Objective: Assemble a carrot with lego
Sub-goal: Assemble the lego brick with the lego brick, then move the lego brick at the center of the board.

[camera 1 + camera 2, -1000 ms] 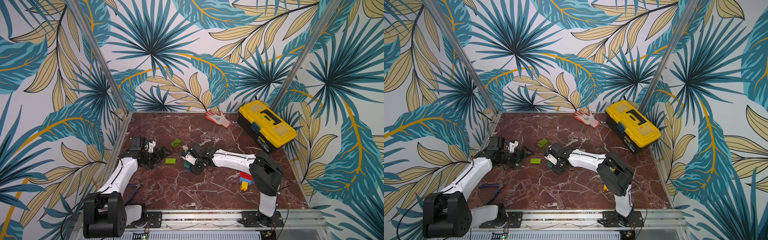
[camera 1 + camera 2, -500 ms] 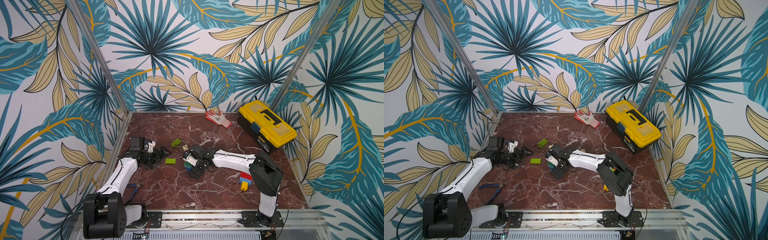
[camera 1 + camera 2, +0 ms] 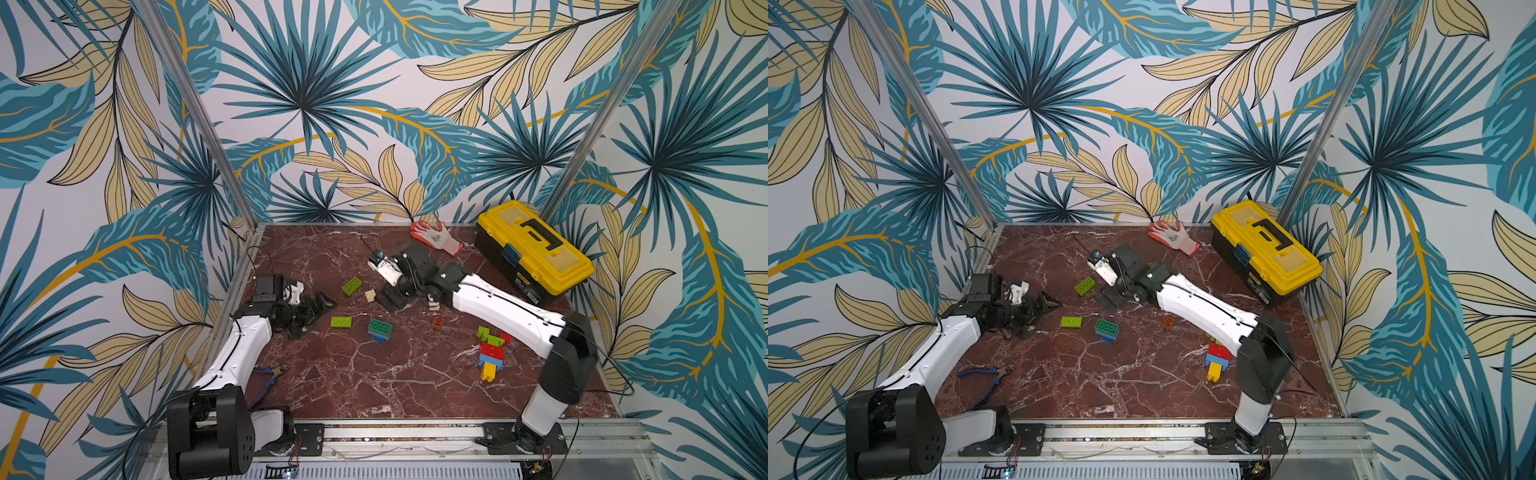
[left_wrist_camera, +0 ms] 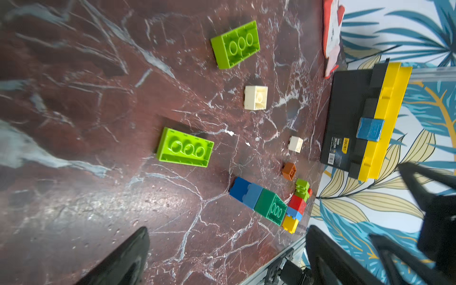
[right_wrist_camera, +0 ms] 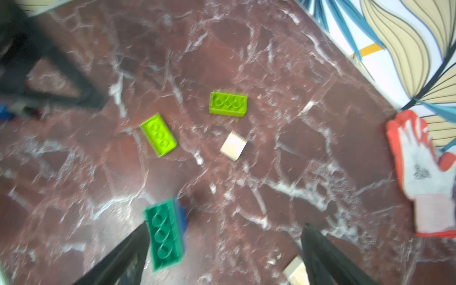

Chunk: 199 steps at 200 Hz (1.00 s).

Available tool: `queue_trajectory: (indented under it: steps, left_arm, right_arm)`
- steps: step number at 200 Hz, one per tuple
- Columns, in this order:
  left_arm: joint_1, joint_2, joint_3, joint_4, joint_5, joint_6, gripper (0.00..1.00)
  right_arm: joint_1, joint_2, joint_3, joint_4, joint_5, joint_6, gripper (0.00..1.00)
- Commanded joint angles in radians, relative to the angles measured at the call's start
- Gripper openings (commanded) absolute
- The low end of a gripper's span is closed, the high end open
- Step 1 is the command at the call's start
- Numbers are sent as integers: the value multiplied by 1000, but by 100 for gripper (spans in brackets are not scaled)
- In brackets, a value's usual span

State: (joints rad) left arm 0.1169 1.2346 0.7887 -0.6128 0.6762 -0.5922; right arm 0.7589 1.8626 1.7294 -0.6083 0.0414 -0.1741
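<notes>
Left arm [image 3: 243, 351] is low, its forearm reaching forward along the left edge of the tabletop [image 3: 374, 386]. Left gripper [image 3: 318, 313] is turned on its side, jaws spread wide, empty. To its right lie a lime brick [image 3: 340, 321], a second lime brick [image 3: 351, 286] farther back, and a dark green brick [image 3: 379, 328] on a blue brick [image 3: 378, 338]. A cream brick [image 3: 370, 295] sits just left of the right gripper [image 3: 395, 298]. That gripper points down, jaws wide, holding nothing; its wrist view is blurred. Orange brick [image 3: 437, 322] and mixed-colour stack [image 3: 491, 353] lie beside the right arm [image 3: 498, 309], which stretches inward from a raised elbow.
</notes>
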Motion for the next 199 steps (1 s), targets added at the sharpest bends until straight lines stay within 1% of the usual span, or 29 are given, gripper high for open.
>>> queue_trajectory:
  steps: [1, 7, 21, 32, 44, 56, 72, 96, 110, 131, 147, 158, 169, 199]
  left_arm:
    - [45, 16, 31, -2, -36, -13, 99]
    - [48, 26, 38, -2, -47, -23, 99]
    - [50, 61, 67, -3, -67, -37, 99]
    - [54, 84, 90, -2, -79, -41, 99]
    - [57, 108, 110, -3, -90, -43, 99]
    - [57, 134, 127, -2, -94, -42, 99]
    - [58, 161, 148, -2, -114, -53, 99]
    - [56, 184, 172, -2, -137, -60, 99]
    - [47, 187, 180, -1, -191, -76, 100]
    - [27, 238, 235, -2, -246, -96, 99]
    - [-2, 297, 291, -3, -304, -106, 99]
    - [-14, 356, 338, -7, -322, -115, 99]
    - [-34, 415, 389, -22, -363, -118, 99]
    - [-86, 560, 527, -60, -414, -123, 99]
  right_arm:
    - [-29, 238, 298, -212, -8, 52, 94]
    - [-28, 303, 391, -238, -12, 84, 95]
    - [-30, 442, 583, -286, -1, 206, 95]
    - [-31, 548, 746, -349, -40, 300, 92]
    - [-31, 627, 845, -373, -77, 407, 88]
    - [-30, 654, 845, -327, -119, 475, 88]
    - [-29, 678, 843, -280, -119, 542, 87]
    - [-29, 719, 847, -225, -118, 587, 84]
    - [-30, 752, 858, -207, -105, 599, 83]
    - [-34, 813, 897, -196, -95, 623, 80]
    - [-38, 847, 918, -176, -91, 642, 77]
    - [-40, 858, 923, -155, -80, 654, 76]
    - [-43, 870, 935, -148, -65, 669, 74]
    - [-55, 913, 997, -171, -40, 677, 70]
